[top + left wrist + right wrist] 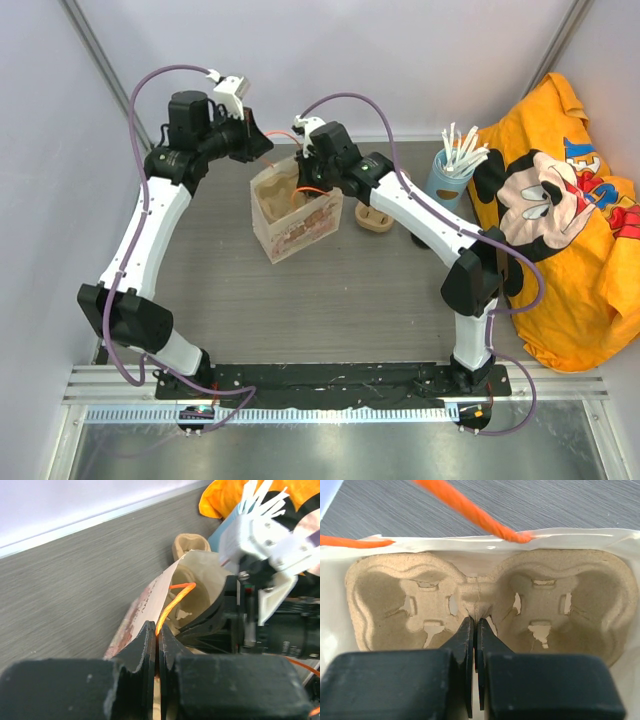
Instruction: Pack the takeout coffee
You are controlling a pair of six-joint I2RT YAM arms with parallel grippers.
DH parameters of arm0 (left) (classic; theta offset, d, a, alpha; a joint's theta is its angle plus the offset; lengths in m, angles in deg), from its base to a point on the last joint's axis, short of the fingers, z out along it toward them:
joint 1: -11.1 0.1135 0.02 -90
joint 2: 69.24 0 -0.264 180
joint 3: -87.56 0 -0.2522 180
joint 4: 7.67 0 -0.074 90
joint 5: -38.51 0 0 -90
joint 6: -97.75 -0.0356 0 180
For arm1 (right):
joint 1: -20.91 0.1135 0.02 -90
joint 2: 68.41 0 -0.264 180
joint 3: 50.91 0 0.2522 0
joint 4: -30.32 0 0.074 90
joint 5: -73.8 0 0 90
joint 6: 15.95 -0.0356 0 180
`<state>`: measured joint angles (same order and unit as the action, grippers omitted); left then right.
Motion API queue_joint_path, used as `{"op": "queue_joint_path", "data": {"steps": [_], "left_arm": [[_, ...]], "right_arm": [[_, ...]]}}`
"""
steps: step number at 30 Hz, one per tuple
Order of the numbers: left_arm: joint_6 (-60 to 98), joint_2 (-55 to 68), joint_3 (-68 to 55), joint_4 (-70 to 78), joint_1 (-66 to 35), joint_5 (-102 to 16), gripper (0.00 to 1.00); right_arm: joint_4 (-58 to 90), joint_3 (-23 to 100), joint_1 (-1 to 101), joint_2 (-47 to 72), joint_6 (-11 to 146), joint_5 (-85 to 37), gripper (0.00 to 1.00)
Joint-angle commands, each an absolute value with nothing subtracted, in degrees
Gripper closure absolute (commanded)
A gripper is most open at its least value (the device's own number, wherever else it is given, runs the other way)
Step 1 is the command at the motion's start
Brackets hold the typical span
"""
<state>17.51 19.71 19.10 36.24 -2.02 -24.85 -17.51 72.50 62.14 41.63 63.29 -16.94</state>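
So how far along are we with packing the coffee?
Done: the carrier sits inside the paper bag, wells empty. In hand: left fingers pinch the bag's handle; right fingers are closed above the carrier's middle. Still to do: the coffee itself; no coffee cup is in view.

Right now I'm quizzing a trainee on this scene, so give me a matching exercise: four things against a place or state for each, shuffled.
Things:
1. paper bag
2. cardboard carrier
3. blue cup
4. orange cloth

Places or states:
A. both wells empty
B. heaped at the far right
C. handle pinched by the left tool
D. full of white sticks

Pairs: 1-C, 2-A, 3-D, 4-B
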Motion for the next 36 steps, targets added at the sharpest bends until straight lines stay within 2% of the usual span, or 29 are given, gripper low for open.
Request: {"op": "queue_joint_path", "data": {"steps": [1, 12, 16, 26, 36], "left_arm": [[17.50, 17.86, 23.62, 36.15, -2.26, -22.22, 1.00], [19.26, 16.72, 20.38, 36.06, -2.26, -19.41, 1.00], [20.58, 17.07, 19.93, 35.53, -2.35, -20.90, 1.00], [21.72, 18.82, 20.54, 34.57, -2.17, -26.34, 1.00], [22.25, 20.67, 21.69, 34.30, -1.56, -32.76, 1.00]], "right_arm": [[-18.07, 73.69, 62.13, 39.79, 65.44, -13.48, 0.99], [-16.05, 72.11, 62.13, 39.17, 65.96, -15.50, 0.99], [-14.39, 71.23, 62.13, 40.40, 67.19, -17.33, 0.99], [-12.97, 73.33, 62.04, 43.92, 72.20, -12.69, 0.99], [-10.34, 73.16, 60.72, 45.41, 73.79, -16.28, 0.99]]}}
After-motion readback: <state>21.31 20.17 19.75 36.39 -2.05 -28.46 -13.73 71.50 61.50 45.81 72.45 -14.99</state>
